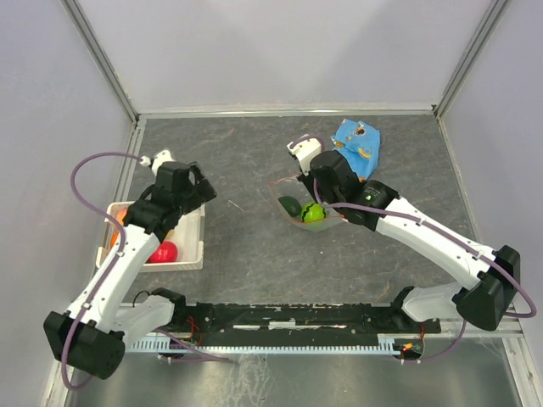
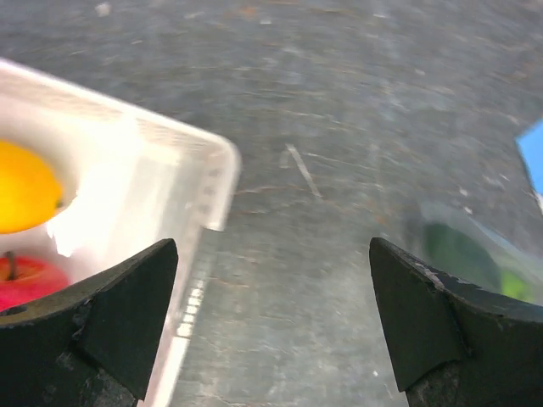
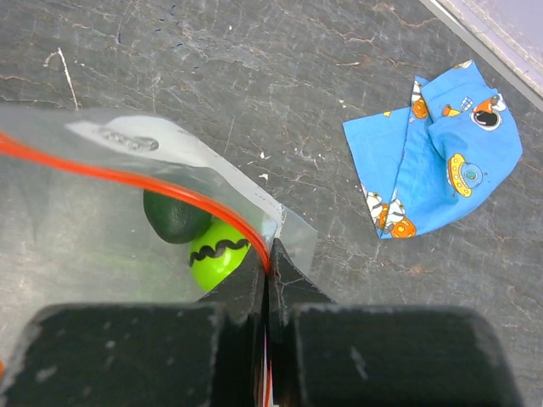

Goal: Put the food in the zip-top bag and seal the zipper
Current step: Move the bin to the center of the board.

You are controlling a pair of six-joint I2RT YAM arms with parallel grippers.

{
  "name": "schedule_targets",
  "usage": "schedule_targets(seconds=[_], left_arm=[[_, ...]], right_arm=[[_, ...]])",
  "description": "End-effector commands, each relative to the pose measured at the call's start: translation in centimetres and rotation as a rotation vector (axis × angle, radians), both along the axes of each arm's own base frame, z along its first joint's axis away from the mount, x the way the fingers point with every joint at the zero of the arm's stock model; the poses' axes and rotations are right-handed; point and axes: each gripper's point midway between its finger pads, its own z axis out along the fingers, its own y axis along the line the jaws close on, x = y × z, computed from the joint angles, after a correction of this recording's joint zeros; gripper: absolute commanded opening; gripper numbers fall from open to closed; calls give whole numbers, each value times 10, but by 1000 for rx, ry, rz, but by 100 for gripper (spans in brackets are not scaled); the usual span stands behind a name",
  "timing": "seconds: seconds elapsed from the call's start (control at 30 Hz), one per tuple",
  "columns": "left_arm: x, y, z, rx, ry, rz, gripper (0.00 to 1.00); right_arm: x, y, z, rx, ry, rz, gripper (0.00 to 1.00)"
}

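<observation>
The clear zip-top bag [image 1: 299, 217] lies mid-table, with a green zigzag fruit [image 1: 313, 213] and a dark green one [image 1: 291, 206] inside. My right gripper [image 1: 316, 193] is shut on the bag's mouth edge. In the right wrist view the fingers pinch the red-orange zipper [image 3: 127, 176] at its end [image 3: 270, 271], just right of the zigzag fruit [image 3: 216, 253]. My left gripper [image 1: 182, 199] is open and empty above the table, by the basket's far right corner [image 2: 273, 322]. A red fruit [image 1: 163, 252] and an orange one [image 2: 21, 186] lie in the white basket [image 1: 193, 248].
A blue printed cloth [image 1: 361, 144] lies behind the right gripper, near the back right. The white basket stands at the left edge of the table against the side wall. Grey walls enclose the table on three sides.
</observation>
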Motion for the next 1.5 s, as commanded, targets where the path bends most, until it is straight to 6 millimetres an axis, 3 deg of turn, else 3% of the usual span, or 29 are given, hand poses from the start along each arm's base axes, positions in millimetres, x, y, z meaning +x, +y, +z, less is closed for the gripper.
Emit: schedule_targets(seconds=[0.0, 0.13, 0.33, 0.47, 0.6, 0.8, 1.1, 1.37, 1.47], left_arm=[[18, 30, -3, -94, -53, 145, 99], [37, 67, -13, -100, -65, 278, 100], [57, 122, -52, -90, -5, 470, 100], [66, 147, -79, -46, 50, 538, 100], [80, 156, -93, -25, 65, 547, 100], [114, 132, -107, -95, 113, 416, 97], [162, 80, -98, -92, 98, 252, 97], [208, 16, -92, -77, 88, 98, 97], [217, 1, -83, -72, 65, 68, 97]], right_arm=[[1, 5, 29, 89, -79, 25, 3], [3, 4, 24, 66, -73, 15, 3], [3, 0, 25, 62, -89, 12, 3], [4, -1, 24, 57, -88, 8, 3], [5, -2, 22, 37, -78, 0, 3], [5, -4, 22, 33, -74, -2, 3], [8, -7, 17, 17, -65, -17, 3], [9, -6, 18, 17, -66, -20, 3], [10, -7, 17, 13, -63, -24, 3]])
